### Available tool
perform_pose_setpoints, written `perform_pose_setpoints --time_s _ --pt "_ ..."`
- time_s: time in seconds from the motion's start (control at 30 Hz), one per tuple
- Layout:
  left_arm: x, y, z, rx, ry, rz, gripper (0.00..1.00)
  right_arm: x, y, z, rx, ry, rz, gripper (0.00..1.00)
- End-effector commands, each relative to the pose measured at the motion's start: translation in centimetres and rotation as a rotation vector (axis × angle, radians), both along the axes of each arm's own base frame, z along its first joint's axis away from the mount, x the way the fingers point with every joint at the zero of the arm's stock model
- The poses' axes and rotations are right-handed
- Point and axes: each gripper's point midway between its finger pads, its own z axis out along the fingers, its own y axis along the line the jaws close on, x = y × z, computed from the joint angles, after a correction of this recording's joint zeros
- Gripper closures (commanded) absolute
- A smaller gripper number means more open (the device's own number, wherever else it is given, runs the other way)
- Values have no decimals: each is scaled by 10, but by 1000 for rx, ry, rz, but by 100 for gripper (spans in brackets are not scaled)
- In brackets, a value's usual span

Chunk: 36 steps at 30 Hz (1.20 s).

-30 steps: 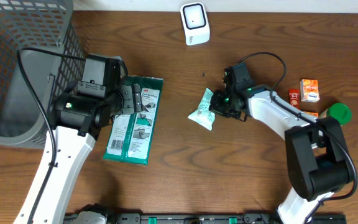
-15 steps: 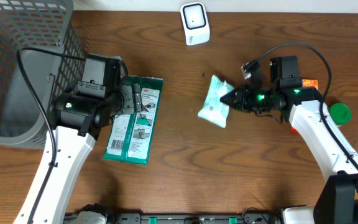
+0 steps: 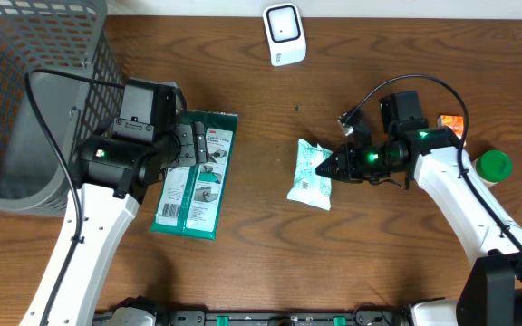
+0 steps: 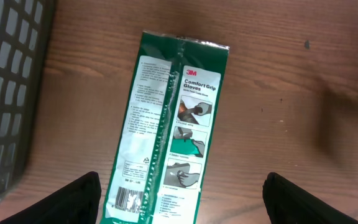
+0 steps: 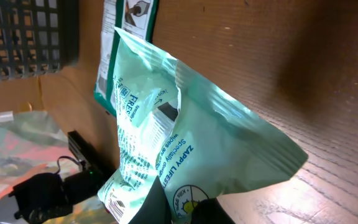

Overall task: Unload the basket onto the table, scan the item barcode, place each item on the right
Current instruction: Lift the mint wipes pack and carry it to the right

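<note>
- Overhead — our right gripper (image 3: pixel 331 167) is clamped tight on a mint-green wipes pouch (image 3: pixel 310 174), below the white barcode scanner (image 3: pixel 284 34). The left gripper (image 3: pixel 185 145) is further left.
- Left wrist — our fingers (image 4: pixel 73 194) are spread wide and hold nothing, with the 3M glove pack (image 4: pixel 173 124) lying flat beneath.
- Right wrist — closed jaws pinch the pouch's lower edge.

Glove pack (image 3: pixel 198 172) lies front-left of the scanner (image 3: pixel 284 34), basket (image 3: pixel 25 91) farther left. Pouch (image 3: pixel 311 174) is in front of the scanner, slightly right.
</note>
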Motion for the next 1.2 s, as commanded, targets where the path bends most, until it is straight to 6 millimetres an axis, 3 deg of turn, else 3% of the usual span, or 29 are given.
perform_pose_setpoints --time_s 0.0,0.13,0.3,0.7,0.93,1.17 --pt "3 3 4 15 -12 0 16 0 1 1 -25 -44 36 99" --pt "3 3 4 15 -12 0 16 -2 0 6 -32 -82 61 99" --pt "3 3 4 15 -12 0 16 -5 -2 27 -38 -147 60 99" --pt "3 3 4 15 -12 0 16 -16 -48 94 -335 -184 -15 99" --pt "3 3 4 16 -12 0 16 -11 -31 142 -323 -337 51 99" --pt "3 3 4 16 -12 0 16 0 -9 164 -284 -468 87 99"
